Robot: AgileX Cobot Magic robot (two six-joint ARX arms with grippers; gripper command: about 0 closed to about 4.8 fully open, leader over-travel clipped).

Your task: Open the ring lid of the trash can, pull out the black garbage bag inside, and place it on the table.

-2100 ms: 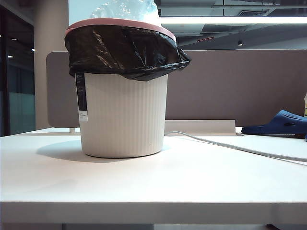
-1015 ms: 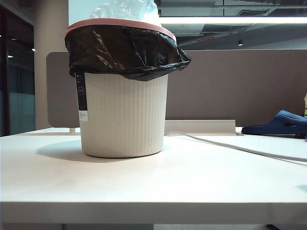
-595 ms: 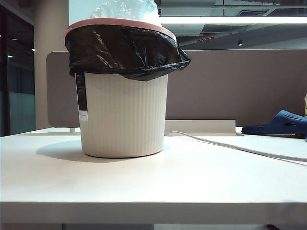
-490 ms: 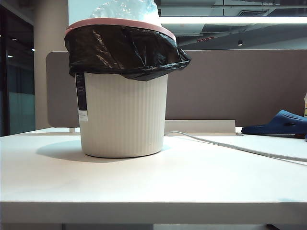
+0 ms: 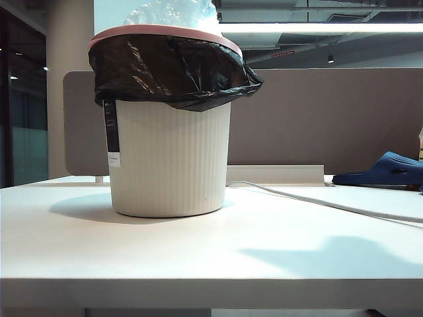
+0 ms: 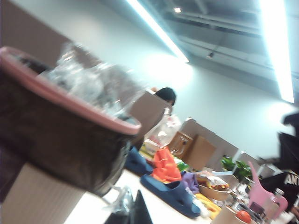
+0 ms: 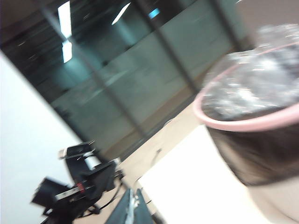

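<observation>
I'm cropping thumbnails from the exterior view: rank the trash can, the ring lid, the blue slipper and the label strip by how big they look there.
1. trash can
2. ring lid, a thin hoop as wide as the can's top
3. blue slipper, cut off by the frame edge and farther back, so unsure
4. label strip

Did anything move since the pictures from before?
Only a new shadow appeared on the table, at the front right; no arm shows in the exterior view. Both claws, left claw and right claw, are shut and hold nothing. The trash can, ring lid and black garbage bag stayed put.
</observation>
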